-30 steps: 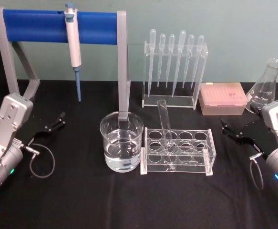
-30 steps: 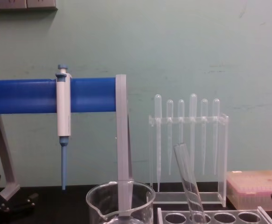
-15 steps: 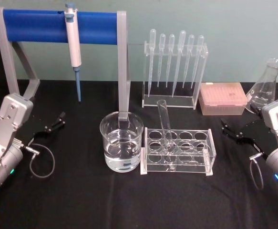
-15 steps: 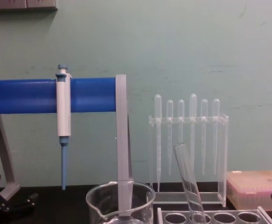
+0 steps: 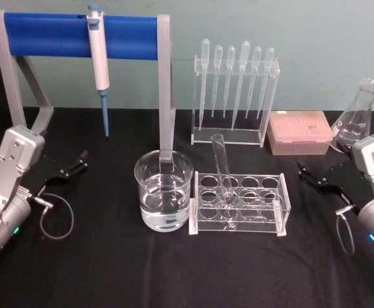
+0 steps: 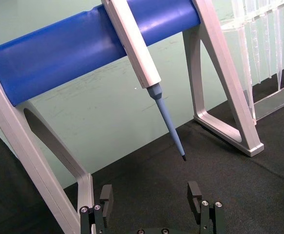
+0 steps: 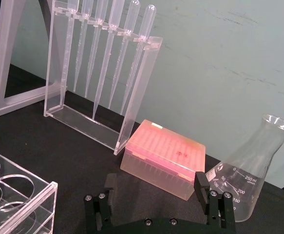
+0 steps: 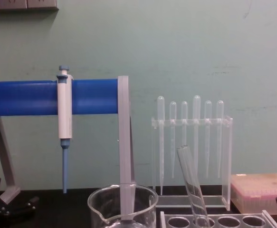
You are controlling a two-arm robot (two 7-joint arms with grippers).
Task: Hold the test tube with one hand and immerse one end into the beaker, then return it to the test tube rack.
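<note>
Setting: laboratory bench. A clear test tube rack (image 5: 281,206) holding one test tube (image 5: 223,170) stands on a black-covered table (image 5: 174,269). Just left of the rack is a beaker (image 5: 163,199) of clear liquid. Behind the rack are racked plastic pipettes (image 5: 235,77), a pink tip box (image 5: 300,131) and a conical flask (image 5: 357,119). Behind-left, a pipettor (image 5: 97,58) hangs on a blue-barred stand (image 5: 45,35).

Pipettor (image 5: 98,54) on blue-barred stand (image 5: 45,34), clear pipette rack (image 5: 228,136), pink tip box (image 5: 299,131), conical flask (image 5: 357,119)

Even, diffuse brightness, soft pale glints on the beaker (image 5: 163,199) glass and water, dark matte counter (image 5: 110,269) beneath.
</note>
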